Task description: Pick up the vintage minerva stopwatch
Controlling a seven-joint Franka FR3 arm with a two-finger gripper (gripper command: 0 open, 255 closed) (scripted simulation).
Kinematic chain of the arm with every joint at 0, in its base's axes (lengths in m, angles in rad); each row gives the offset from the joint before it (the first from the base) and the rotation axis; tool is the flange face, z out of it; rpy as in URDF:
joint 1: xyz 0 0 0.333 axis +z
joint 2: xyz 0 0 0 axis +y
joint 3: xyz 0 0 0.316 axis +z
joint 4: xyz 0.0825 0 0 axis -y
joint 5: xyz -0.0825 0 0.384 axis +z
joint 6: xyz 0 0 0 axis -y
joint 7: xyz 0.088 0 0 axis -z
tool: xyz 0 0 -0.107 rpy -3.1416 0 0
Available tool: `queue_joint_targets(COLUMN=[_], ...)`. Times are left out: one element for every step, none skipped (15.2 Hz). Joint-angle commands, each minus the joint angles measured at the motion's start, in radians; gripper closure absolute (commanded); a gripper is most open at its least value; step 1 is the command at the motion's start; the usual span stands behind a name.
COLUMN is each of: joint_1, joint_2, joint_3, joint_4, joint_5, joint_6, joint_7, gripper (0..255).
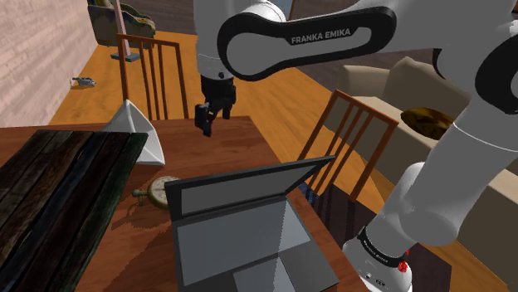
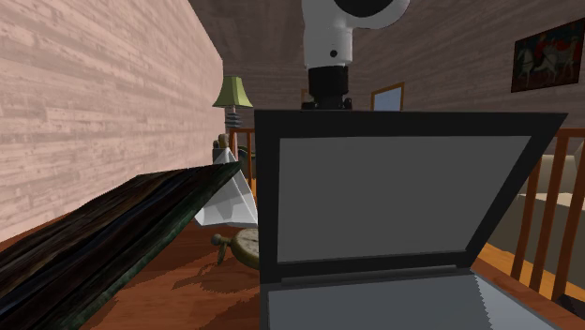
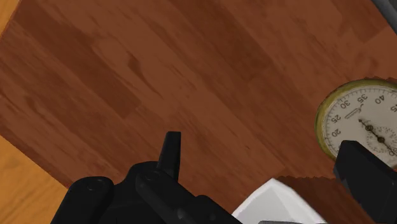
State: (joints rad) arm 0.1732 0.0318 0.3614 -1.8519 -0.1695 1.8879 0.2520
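Showing its numerals to the wrist view, stopwatch (image 3: 357, 118) beside spread, empty fingers (image 3: 170, 153)

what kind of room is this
Most likely a dining or living area of a house: a wooden table with wooden chairs beside it, a beige sofa beyond, plus a shaded lamp and a framed picture on the wall.

Stopwatch (image 1: 159, 189): round, brass-coloured rim w/ cream dial, dark hands & numerals 20-40 legible in wrist view, lying flat dial-up on wood table (image 1: 241, 141), just beside laptop (image 1: 241, 224) screen, near white pyramid (image 1: 137, 128), crown toward shoulder view's left.
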Motion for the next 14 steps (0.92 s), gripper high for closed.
queue_joint_targets(joint_1=[0.019, 0.031, 0.044, 0.057, 0.072, 0.087, 0.103, 0.121, 0.138, 0.157, 0.176, 0.196, 0.217, 0.239], joint_2=[0.068, 0.104, 0.14, 0.176, 0.212, 0.249, 0.286, 0.324, 0.362, 0.4, 0.439, 0.478, 0.518, 0.559], joint_3=[0.016, 0.024, 0.031, 0.037, 0.042, 0.046, 0.05, 0.053, 0.055, 0.057, 0.058, 0.059, 0.058, 0.058], joint_4=[0.055, 0.085, 0.116, 0.148, 0.182, 0.216, 0.252, 0.289, 0.328, 0.368, 0.41, 0.455, 0.501, 0.55], joint_5=[-0.023, -0.036, -0.049, -0.062, -0.075, -0.088, -0.1, -0.113, -0.125, -0.137, -0.149, -0.16, -0.171, -0.181], joint_6=[-0.007, -0.012, -0.018, -0.024, -0.032, -0.04, -0.049, -0.059, -0.07, -0.081, -0.094, -0.108, -0.123, -0.139], joint_7=[0.016, 0.026, 0.035, 0.044, 0.052, 0.059, 0.066, 0.071, 0.076, 0.08, 0.083, 0.085, 0.086, 0.086], gripper=[0, 0, 0, 0, 0, 0, 0, 0, 0, 0, 0, 0, 0, 0])
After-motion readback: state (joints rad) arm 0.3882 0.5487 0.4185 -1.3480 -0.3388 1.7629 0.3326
